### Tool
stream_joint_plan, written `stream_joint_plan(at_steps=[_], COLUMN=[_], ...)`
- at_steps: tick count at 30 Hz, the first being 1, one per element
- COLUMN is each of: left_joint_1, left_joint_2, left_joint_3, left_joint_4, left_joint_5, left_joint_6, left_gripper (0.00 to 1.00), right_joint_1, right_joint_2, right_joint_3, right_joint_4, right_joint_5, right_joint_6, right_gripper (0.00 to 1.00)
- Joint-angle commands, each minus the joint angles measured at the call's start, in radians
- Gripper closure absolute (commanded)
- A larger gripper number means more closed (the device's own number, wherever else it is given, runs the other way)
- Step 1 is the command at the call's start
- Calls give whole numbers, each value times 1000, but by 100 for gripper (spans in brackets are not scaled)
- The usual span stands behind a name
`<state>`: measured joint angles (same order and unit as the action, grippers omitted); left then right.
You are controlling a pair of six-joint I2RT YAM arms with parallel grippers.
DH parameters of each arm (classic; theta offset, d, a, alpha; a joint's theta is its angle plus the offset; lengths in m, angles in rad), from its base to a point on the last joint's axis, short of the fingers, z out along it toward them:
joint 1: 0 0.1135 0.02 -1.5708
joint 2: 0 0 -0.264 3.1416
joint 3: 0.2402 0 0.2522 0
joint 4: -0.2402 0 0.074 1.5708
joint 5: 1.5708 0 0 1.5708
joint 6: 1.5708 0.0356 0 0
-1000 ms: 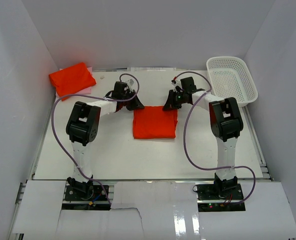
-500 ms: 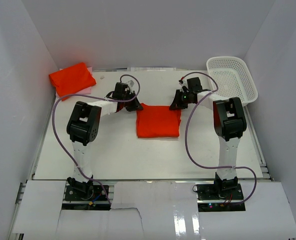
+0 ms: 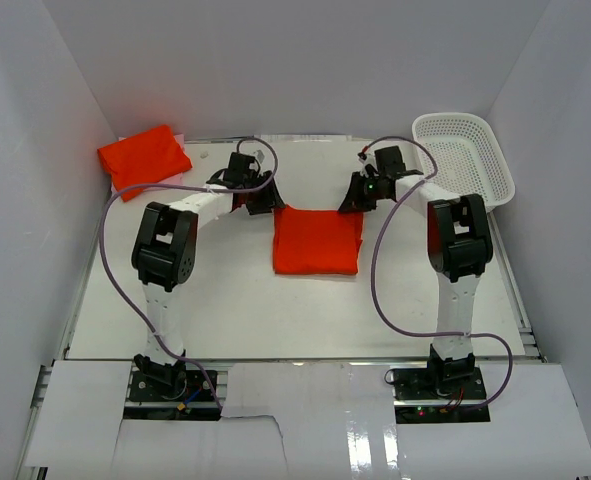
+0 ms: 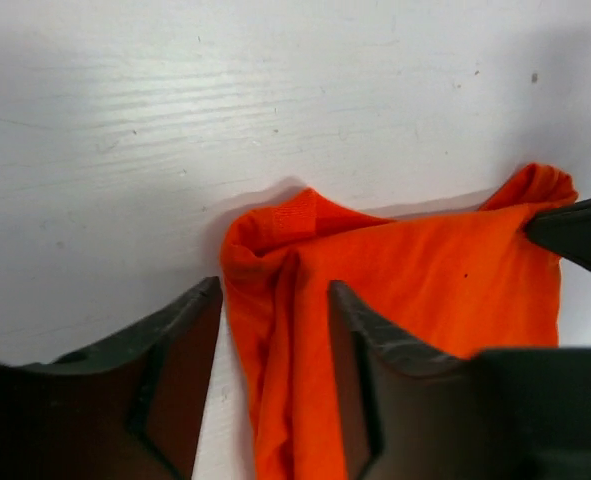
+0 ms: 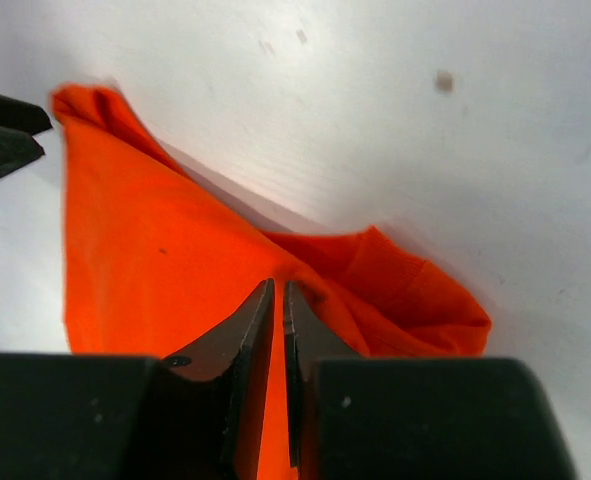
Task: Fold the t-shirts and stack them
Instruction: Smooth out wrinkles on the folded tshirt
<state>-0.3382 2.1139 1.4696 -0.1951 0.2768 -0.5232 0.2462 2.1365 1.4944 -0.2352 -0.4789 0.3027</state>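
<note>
One folded orange-red t-shirt [image 3: 317, 242] lies flat mid-table. My left gripper [image 3: 268, 205] is at its far left corner and my right gripper [image 3: 350, 205] at its far right corner. In the left wrist view the left gripper [image 4: 275, 290] is open, and the bunched corner of the t-shirt [image 4: 425, 290] lies loose between its jaws. The right wrist view shows the right gripper [image 5: 278, 288] pinched nearly shut on a thin fold of the t-shirt [image 5: 145, 260]. A second folded t-shirt [image 3: 143, 157] rests in the far left corner.
A white mesh basket [image 3: 463, 160] stands at the far right against the wall. White walls close in the table on three sides. Both arms' cables loop above the table on either side of the middle shirt.
My left gripper has opened and let go of the shirt's corner. Both grippers have shifted toward the far side, and the shirt has slid slightly right with them.
</note>
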Motion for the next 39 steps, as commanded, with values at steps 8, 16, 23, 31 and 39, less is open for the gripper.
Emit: stream_joint_plan(at_steps=[8,16,23,31,39], left_joint_1=[10,-4,-5,-10,-21], left_joint_2=[-166,-172,-160,-126,-108], left_joint_3=[77,-34,-64,-89,-97], left_joint_4=[-207,-214,-228,-196,-185], left_joint_5=[-57,-68,-41,64,79], left_joint_6=[94,130,109,72,60], left_gripper=[27,16,16,16,16], right_joint_1=[-12,-2,-2,-1,2], right_joint_2=[-78,-208,-299,-372,-392], right_joint_3=[221,175,153,47,-13], right_joint_4=[-95,-148,-200,-174,-151], right_joint_5=[-46,-17,-20,-36,-41], right_joint_6=[-24,-36,-50,-51,-54], right_gripper=[66,18,17,17,17])
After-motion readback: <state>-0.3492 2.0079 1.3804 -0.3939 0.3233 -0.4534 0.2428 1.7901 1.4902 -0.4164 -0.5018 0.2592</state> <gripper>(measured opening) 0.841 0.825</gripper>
